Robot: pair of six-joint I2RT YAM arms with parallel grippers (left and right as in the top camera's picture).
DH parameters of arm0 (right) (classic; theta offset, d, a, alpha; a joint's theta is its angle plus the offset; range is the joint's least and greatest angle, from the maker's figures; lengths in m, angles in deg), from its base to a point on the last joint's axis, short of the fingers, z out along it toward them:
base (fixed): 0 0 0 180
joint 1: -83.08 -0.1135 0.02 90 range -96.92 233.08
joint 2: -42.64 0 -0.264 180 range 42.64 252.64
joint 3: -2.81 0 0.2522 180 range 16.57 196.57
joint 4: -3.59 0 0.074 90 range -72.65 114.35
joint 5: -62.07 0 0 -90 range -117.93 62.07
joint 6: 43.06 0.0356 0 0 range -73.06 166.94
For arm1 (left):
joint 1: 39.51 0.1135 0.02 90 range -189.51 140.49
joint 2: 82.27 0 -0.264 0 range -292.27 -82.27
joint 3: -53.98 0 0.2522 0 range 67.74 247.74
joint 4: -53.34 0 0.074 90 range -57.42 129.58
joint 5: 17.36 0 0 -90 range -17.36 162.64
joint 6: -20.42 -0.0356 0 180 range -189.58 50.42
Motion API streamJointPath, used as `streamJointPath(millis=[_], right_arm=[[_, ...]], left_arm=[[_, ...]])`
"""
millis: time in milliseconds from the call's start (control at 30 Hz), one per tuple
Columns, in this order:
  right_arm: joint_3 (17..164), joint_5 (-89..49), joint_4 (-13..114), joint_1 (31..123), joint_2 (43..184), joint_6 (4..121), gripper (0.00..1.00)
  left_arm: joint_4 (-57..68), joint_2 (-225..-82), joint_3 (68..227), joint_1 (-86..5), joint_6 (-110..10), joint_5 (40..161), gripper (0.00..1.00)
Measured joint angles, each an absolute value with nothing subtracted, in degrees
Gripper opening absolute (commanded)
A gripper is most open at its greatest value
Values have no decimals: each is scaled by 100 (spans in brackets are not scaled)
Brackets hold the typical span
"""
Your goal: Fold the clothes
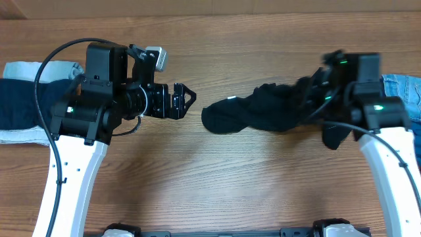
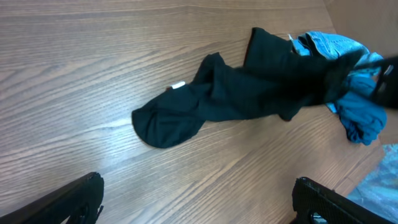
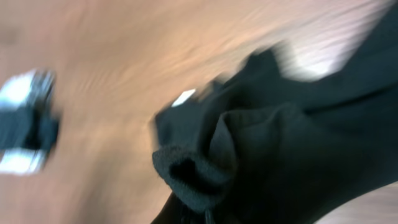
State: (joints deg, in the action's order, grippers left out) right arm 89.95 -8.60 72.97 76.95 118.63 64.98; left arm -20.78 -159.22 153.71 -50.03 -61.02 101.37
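Garment (image 1: 253, 112) runs lengthwise left-right, right end pinched by right hand (image 1: 314, 97).

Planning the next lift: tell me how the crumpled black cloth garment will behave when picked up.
Probably floppy: the black cloth garment lies bunched in soft folds. Likely to drape and trail behind the right gripper, which grips one end.

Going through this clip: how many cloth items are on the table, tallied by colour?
black garment: 1
dark navy garment: 1
light-blue denim garment: 1
bright blue garment: 1
Total: 4
Not counted: the pale item under the navy one, since I cannot tell what it is.
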Motion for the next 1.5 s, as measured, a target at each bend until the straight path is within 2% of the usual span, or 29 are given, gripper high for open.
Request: streamJointPath(millis=[133,233,333,433,600,733,800,967,1167,1233,1300,1367,1400,1500], right_arm=[[8995,-589,7400,5896,11891,6890,4],[8995,-698,7347,4189,11900,7287,4],[8995,-1282,7400,3380,11898,7436,4],[8995,-1881,7439,2967,11900,7478,6],[8995,-2873,7312,2958,11900,7064,19],[8995,-3782,7094,2958,11900,6509,19],[8995,-3933,6952,2963,11900,6214,23],[8995,-3996,6982,2969,11900,5712,17],[8995,-5142,6934,3138,11900,5937,22],[8995,-5098,6928,3748,11902,6282,22],[8995,-4598,6947,4668,11933,6459,22],[8995,-4110,6967,5527,12048,6538,22],[8995,-3680,7024,6093,12215,6577,22],[8995,-2768,7284,6998,12888,6601,20]], left_arm=[[-2021,-15922,15371,-5003,-6102,10135,100],[-2024,-15922,15371,-5003,-6102,10104,100],[-2017,-15922,15371,-5003,-6102,10071,100],[-2021,-15922,15371,-5003,-6102,10047,100],[-2056,-15922,15371,-5003,-6102,9993,100],[-2058,-15922,15371,-5003,-6102,9960,100],[-2056,-15922,15371,-5003,-6102,9940,100],[-2052,-15924,15371,-5003,-6102,9853,100],[-2050,-15948,15371,-5003,-6102,9744,100],[-2045,-16057,15371,-5003,-6102,9652,97],[-2048,-16287,15371,-5042,-6102,9582,89],[-2043,-16715,15373,-5208,-6102,9538,86],[-2024,-16964,15371,-5307,-6106,9519,81],[-1912,-17679,15371,-5613,-6080,9490,64]])
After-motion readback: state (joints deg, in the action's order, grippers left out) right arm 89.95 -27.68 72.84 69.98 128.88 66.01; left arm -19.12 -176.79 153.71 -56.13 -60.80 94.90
